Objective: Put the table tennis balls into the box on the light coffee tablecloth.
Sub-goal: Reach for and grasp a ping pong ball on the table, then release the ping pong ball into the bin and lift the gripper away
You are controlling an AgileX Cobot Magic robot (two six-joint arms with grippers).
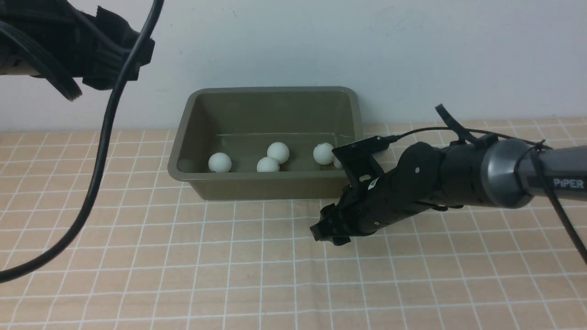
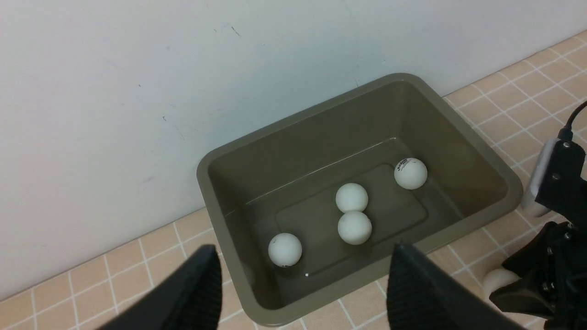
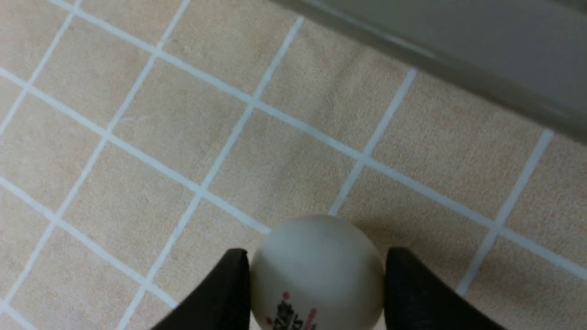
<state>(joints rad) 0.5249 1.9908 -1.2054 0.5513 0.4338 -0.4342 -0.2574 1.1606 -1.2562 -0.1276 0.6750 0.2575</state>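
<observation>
Front cam & L wrist cam share box (image 1: 270,188); R wrist cam close over tablecloth (image 3: 137,114).

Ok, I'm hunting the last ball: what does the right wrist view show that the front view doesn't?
Only the right wrist view: the fifth ball, logo visible, with fingers touching both its sides. Only the front view: four balls inside the box, and the left arm raised. Both: the cloth, the box's outer wall and the right end effector, which hides that ball from the front.
</observation>
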